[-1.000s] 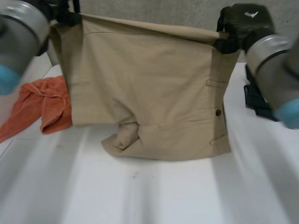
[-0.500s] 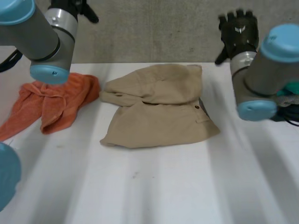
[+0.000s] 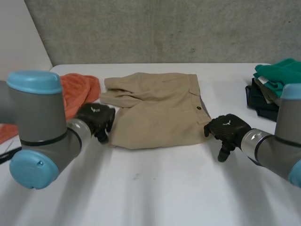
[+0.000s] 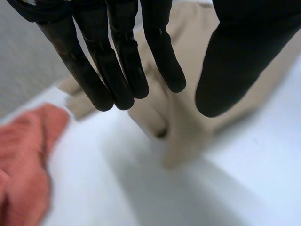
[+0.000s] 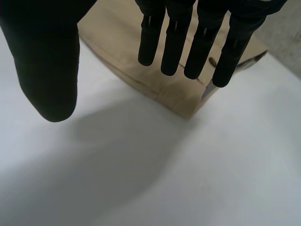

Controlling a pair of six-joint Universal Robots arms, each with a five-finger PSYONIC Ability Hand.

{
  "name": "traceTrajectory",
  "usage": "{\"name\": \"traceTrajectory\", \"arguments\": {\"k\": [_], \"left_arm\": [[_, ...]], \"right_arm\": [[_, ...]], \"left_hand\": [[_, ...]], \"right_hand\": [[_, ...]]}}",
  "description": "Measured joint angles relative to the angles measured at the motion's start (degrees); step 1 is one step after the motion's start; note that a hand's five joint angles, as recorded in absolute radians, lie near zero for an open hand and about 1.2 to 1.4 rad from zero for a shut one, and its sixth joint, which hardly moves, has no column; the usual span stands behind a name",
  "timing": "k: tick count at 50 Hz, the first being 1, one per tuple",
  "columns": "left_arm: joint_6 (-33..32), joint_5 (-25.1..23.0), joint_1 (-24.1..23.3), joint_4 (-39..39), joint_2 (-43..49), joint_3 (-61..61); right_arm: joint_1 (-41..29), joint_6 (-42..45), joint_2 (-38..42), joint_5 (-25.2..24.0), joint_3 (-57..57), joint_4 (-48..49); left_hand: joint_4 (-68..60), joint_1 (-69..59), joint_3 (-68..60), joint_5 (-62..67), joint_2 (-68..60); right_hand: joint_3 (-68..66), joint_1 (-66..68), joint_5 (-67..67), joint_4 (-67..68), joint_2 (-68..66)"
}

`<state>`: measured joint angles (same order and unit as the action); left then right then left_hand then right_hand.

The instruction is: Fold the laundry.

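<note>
Head view: folded tan cotton trousers [image 3: 157, 110] lie on the white counter [image 3: 164, 188], with the left robot hand [image 3: 95, 120] and right robot hand [image 3: 226, 131] beside the near corners.
Left wrist view: fingers [image 4: 117, 70] straight and empty. Best to smooth the rumpled corner first.
Right wrist view: fingers [image 5: 176, 37] straight and empty too. Pinch both layers together.

Head view: high at the near side, looking down across the table [image 3: 155, 197] to the wall [image 3: 164, 28]. Wrist views: close, sighting along the fingers of the left hand [image 4: 162, 52] and right hand [image 5: 175, 42]; all three share the tan shorts [image 3: 160, 110].
</note>
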<state>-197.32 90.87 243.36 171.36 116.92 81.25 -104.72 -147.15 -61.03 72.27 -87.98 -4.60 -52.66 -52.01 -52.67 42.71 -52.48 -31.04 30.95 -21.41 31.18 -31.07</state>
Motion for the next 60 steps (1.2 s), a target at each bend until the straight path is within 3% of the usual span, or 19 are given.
{"name": "traceTrajectory", "arguments": {"k": [8,22,28,30,31,32,34,41,51,53,56,60], "left_arm": [[0.16,-3.43,1.76,-1.18,6.19,-2.58],[-1.41,-1.16,0.60,-1.81,17.76,-18.17],[-4.10,1.85,-0.40,-1.67,21.49,-23.99],[-5.28,2.59,-0.71,-1.35,22.54,-25.67],[-6.02,2.91,-0.88,-1.00,23.15,-26.68],[-6.02,2.91,-0.88,-1.00,23.15,-26.68],[-7.78,3.38,-1.30,0.01,24.60,-28.88],[-12.43,3.80,-2.32,2.08,27.81,-33.60],[-17.13,3.56,-3.52,3.76,30.58,-38.50],[-18.17,3.57,-3.74,3.86,31.27,-39.60],[-19.78,3.89,-3.97,3.66,32.15,-41.20],[-20.45,4.91,-4.25,2.93,31.39,-41.66]], "right_arm": [[-0.18,-0.16,5.05,-1.59,-0.01,12.35],[-2.74,-0.60,13.44,-2.10,8.15,16.40],[-3.93,-1.16,15.38,-0.05,11.00,17.78],[-4.23,-1.45,16.01,0.76,11.92,18.41],[-4.39,-1.61,16.41,1.27,12.47,18.76],[-4.39,-1.61,16.41,1.27,12.47,18.76],[-4.65,-1.92,17.29,2.39,13.74,19.44],[-4.67,-3.17,15.78,4.78,13.81,18.91],[-4.58,-9.07,5.12,5.57,8.03,13.49],[-4.56,-9.80,3.59,5.54,7.35,12.35],[-4.49,-10.81,0.76,5.54,6.42,9.49],[-4.24,-10.71,-1.12,5.63,6.24,5.58]], "left_hand": [[20.97,20.18,20.63,-21.15,20.71],[29.68,24.96,28.96,-29.89,28.93],[30.43,26.36,29.78,-30.85,29.83],[30.43,26.36,29.78,-30.85,29.83],[30.43,26.36,29.78,-30.85,29.83],[30.43,26.36,29.78,-30.85,29.83],[30.43,26.36,29.78,-30.85,29.83],[29.96,26.35,29.57,-29.58,29.29],[16.40,15.78,16.22,-16.67,16.03],[9.96,8.02,10.08,-10.30,9.85],[-11.27,-13.88,-10.90,10.55,-11.94],[-15.67,-14.41,-15.23,13.42,-15.86]], "right_hand": [[1.61,-1.03,2.93,-1.74,1.76],[1.78,-1.33,3.78,-2.20,1.97],[-7.77,8.10,3.62,7.49,-7.67],[-12.70,12.76,-2.93,12.41,-12.66],[-19.37,18.70,-13.55,19.09,-19.53],[-19.37,18.70,-13.55,19.09,-19.53],[-34.45,31.33,-31.59,34.56,-34.72],[-35.97,32.39,-34.81,37.12,-35.72],[-35.97,32.39,-34.81,37.16,-35.72],[-35.97,32.39,-34.81,37.17,-35.72],[-36.24,32.39,-34.81,37.18,-35.72],[-36.28,32.39,-34.81,37.20,-35.72]]}}
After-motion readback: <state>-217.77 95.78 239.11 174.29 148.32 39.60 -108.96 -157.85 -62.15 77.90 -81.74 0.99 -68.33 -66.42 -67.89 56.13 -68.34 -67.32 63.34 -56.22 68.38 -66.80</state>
